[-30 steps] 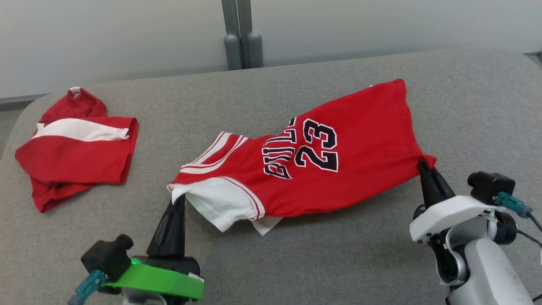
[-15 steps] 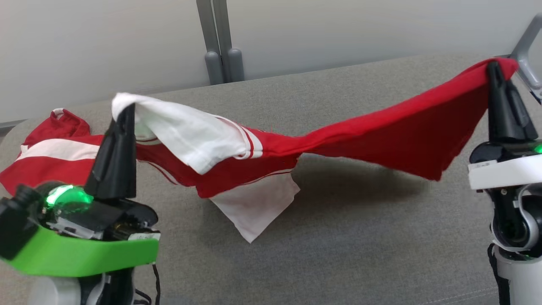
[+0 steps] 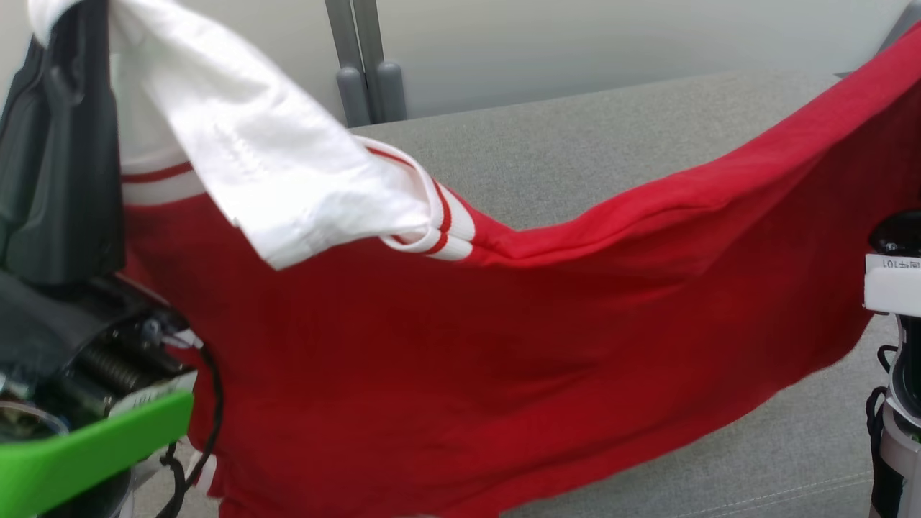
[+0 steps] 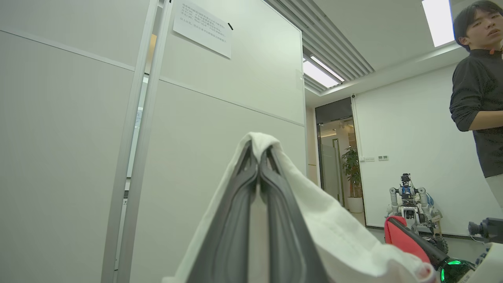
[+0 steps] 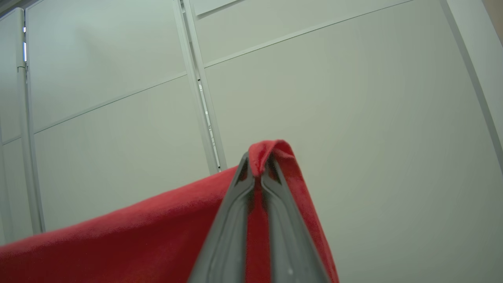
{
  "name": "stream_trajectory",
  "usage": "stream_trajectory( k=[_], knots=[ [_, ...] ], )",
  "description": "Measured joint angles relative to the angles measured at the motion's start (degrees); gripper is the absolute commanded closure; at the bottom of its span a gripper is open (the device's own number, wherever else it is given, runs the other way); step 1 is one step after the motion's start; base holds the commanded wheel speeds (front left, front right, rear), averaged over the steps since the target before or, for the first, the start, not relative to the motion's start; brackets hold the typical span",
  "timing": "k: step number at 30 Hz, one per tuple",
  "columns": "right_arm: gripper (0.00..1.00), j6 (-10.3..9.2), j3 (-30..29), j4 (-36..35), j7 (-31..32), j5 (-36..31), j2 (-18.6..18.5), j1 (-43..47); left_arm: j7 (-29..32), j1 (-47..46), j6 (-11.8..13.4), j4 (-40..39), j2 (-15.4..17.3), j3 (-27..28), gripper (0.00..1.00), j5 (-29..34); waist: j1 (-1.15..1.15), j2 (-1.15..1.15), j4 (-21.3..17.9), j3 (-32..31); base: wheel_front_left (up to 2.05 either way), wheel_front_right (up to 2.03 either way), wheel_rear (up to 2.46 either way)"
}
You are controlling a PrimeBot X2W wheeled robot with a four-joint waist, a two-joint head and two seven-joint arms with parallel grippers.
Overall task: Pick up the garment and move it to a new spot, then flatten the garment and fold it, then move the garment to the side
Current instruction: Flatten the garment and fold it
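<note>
- left jaws: shut tight on the white sleeve end of the garment (image 3: 504, 345)
- right jaws: shut, pinching the red hem corner
- garment hangs in the air between both arms, sagging mid-span over the grey table (image 3: 611, 144)
- long axis runs left-right, jaws to jaws; my read: set-down needs both arms lowering together, cloth kept taut

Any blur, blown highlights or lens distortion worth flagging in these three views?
Head view: the left end effector and the red garment sit close to the lens and look soft; the grey fabric surface behind is sharper. Left wrist view: the ceiling light is blown out. Right wrist view: the partition post bows from the wide lens; lighting is even, no glare.
</note>
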Motion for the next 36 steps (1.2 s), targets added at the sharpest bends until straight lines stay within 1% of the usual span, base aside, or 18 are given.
stream_trajectory(
  k=[2,4,6,10,13,16,19,21,24,26,29,31,34,36],
  knots=[
    [1.00,-0.01,-0.1,1.0,-0.1,-0.7,0.1,-0.5,0.7,-1.5,0.3,1.4,-0.1,-0.6,1.00,0.0,0.00,0.00,0.0,0.9,0.00,0.00,0.00],
    [1.00,-0.01,-0.2,3.1,-0.8,-0.4,0.1,-1.7,1.2,-3.1,0.2,4.2,-0.3,-1.3,1.00,0.0,0.00,0.00,0.1,2.1,0.00,0.00,0.00],
    [1.00,-0.01,0.2,5.7,-0.9,-1.6,0.2,-3.8,1.5,-5.4,-0.2,7.5,-0.4,-1.8,1.00,-0.3,0.00,0.00,0.2,3.3,0.00,0.00,0.00],
    [1.00,-0.01,1.8,14.4,-0.8,-3.3,0.2,-13.5,2.2,-14.3,-1.4,17.9,0.1,-2.0,1.00,-0.4,0.01,0.00,0.5,6.4,0.00,0.00,0.00],
    [1.00,-0.01,2.5,23.5,-1.2,-5.0,0.0,-24.0,2.1,-24.0,-2.1,27.1,0.5,-2.0,1.00,1.1,0.01,0.00,0.6,8.8,0.00,0.00,0.00],
    [1.00,-0.01,4.9,33.6,-3.5,-7.8,-1.4,-35.2,0.7,-34.1,-2.8,36.9,1.3,-2.4,1.00,4.1,0.01,0.00,0.6,11.3,0.00,0.00,0.00],
    [1.00,0.00,6.4,45.4,-7.8,-11.0,-1.9,-45.9,-3.0,-44.4,-3.3,47.7,1.5,-3.5,1.00,8.4,0.01,0.00,0.5,13.8,0.00,0.00,0.00],
    [1.00,0.00,6.6,52.5,-10.9,-13.9,-2.4,-51.6,-5.7,-49.6,-3.3,53.9,1.3,-4.1,1.00,10.7,0.02,0.00,0.5,14.9,0.00,0.00,0.00],
    [1.00,0.00,5.6,62.2,-15.6,-17.7,-2.1,-58.6,-11.2,-56.5,-3.1,61.9,-0.1,-5.3,1.00,13.9,0.01,0.00,0.5,16.5,0.00,0.00,0.00],
    [1.00,0.00,4.4,68.0,-17.9,-20.1,-1.8,-61.5,-14.2,-58.5,-3.0,67.2,-0.9,-6.5,1.00,15.9,0.01,0.00,0.7,17.6,0.00,0.00,0.00],
    [1.00,0.00,3.1,74.9,-19.6,-22.1,-1.3,-63.3,-17.4,-58.6,-2.9,73.7,-2.0,-6.9,1.00,16.2,0.02,0.00,1.2,19.5,0.00,0.00,0.00],
    [1.00,0.00,2.4,78.3,-20.3,-23.2,-0.9,-63.3,-19.3,-58.2,-3.2,76.7,-2.3,-7.1,1.00,16.0,0.01,0.00,1.5,20.9,0.00,0.00,0.00],
    [1.00,0.00,1.9,82.4,-20.7,-23.5,-0.6,-61.4,-21.7,-55.2,-4.1,80.0,-2.9,-7.3,1.00,14.8,0.01,0.00,2.0,23.3,0.00,0.00,0.00],
    [1.00,0.00,1.8,82.7,-20.7,-23.3,-0.3,-58.7,-23.1,-52.5,-4.8,80.9,-3.1,-7.3,1.00,13.7,0.02,0.00,2.3,25.0,0.00,0.00,0.00]
  ],
)
